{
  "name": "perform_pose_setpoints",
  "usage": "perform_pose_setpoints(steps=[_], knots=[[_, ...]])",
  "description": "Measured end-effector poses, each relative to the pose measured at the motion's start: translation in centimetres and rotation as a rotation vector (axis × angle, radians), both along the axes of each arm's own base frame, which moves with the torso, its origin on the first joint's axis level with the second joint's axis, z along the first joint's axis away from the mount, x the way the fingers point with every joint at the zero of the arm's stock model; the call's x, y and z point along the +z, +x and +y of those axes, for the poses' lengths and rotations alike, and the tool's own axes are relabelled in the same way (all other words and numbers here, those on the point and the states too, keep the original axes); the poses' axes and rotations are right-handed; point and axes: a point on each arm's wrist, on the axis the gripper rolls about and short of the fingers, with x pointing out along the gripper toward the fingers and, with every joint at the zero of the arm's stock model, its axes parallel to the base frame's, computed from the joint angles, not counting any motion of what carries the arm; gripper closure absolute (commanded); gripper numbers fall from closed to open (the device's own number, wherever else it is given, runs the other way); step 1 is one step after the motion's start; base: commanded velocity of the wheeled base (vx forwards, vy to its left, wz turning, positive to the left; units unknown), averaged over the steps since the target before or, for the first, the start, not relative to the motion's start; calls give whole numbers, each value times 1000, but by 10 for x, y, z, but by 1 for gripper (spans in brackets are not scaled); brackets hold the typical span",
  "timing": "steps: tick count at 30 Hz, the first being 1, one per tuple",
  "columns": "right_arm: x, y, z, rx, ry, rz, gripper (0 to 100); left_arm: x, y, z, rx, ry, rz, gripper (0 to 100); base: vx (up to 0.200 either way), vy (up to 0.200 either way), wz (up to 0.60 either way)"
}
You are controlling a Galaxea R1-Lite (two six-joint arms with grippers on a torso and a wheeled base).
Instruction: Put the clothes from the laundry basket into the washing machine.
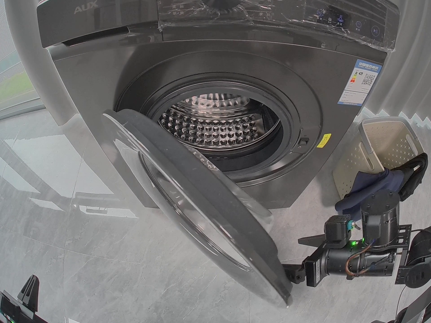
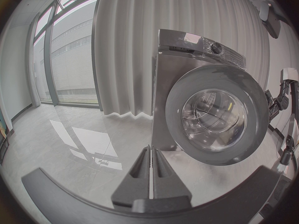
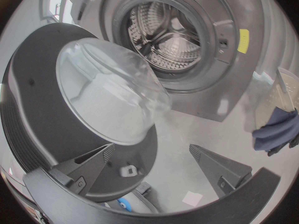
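Right of your right pincer (image 3: pixel 150 147): clothes (image 1: pixel 372 182) draped over the basket (image 1: pixel 395 146) rim.
That pincer gapes wide, empty, beside the door (image 1: pixel 202 194) edge, and is the nearer; your left pincer (image 2: pixel 151 150) is closed, empty, well apart.

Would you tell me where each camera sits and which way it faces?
Head view: on the head, looking down at the washing machine and open door; left gripper and right gripper low on either side.
Left wrist view: low, facing the door's outside; own shut fingers.
Right wrist view: facing the drum and door's inside; own open fingers.
Shared: head and right wrist both show the basket and clothes.
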Motion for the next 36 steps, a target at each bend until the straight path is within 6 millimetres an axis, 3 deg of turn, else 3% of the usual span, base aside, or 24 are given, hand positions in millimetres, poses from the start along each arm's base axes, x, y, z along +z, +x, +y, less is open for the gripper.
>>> perform_pose_setpoints(steps=[5, 10, 18, 22, 26, 36], knots=[[0, -6, 7, 56, 44, -19, 0, 0, 0, 0, 0, 0, 0, 100, 0, 0, 0], [-1, 0, -1, 13, 39, -22, 0, 0, 0, 0, 0, 0, 0, 100, 0, 0, 0], [11, 44, -21, -199, 52, -84, 0, 0, 0, 0, -1, 0, 0, 100, 0, 0, 0], [15, 67, -15, -241, 58, -107, 0, 0, 0, 0, -2, 0, 0, 100, 0, 0, 0], [8, 78, -4, -232, 44, -93, 0, 0, 0, 0, -2, 0, 0, 100, 0, 0, 0], [-13, 60, 28, -107, 3, -32, 0, 0, 0, 0, -1, 0, 0, 100, 0, 0, 0]])
